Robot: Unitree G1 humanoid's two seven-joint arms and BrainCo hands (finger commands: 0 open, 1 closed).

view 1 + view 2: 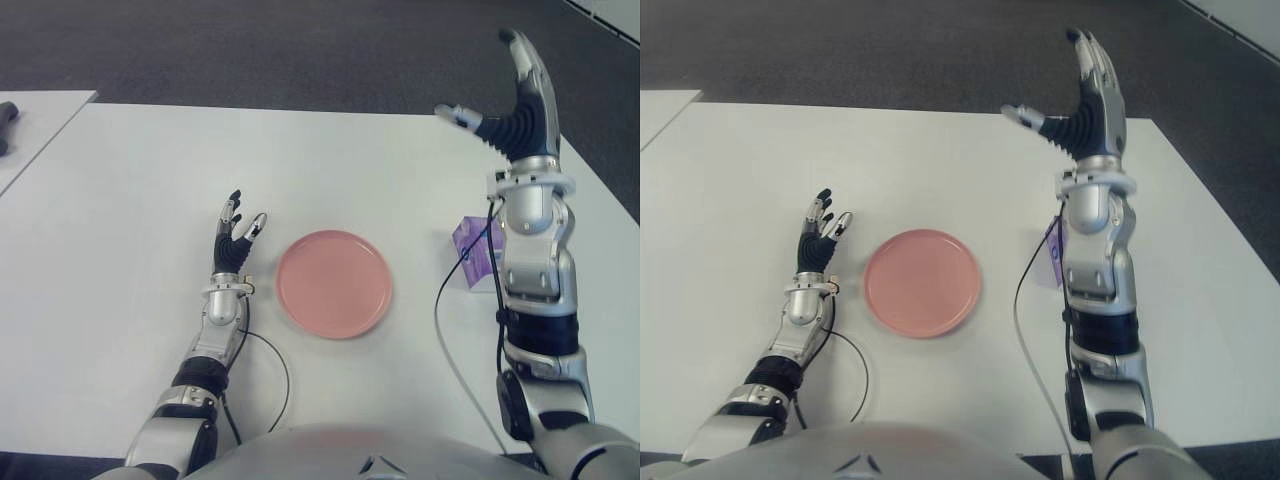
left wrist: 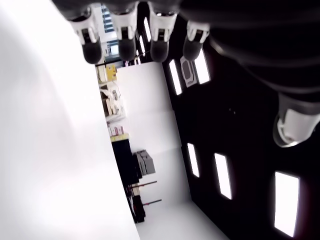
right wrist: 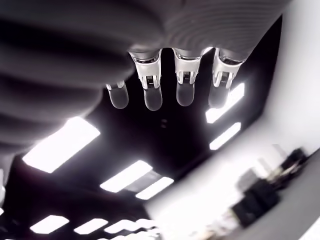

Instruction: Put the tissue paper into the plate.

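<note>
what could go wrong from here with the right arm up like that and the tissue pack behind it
The tissue pack sits partly hidden behind the right forearm, so lowering the raised, open right hand could knock it or miss the grasp. The arm's cable hangs beside the pack and might snag it. A sweep toward the pink plate could shove it toward the left hand.

The plate (image 1: pixel 333 283) is plain salmon pink, the tissue pack (image 1: pixel 474 246) purple, the table (image 1: pixel 130 230) white, the carpet (image 1: pixel 300 50) dark grey.
</note>
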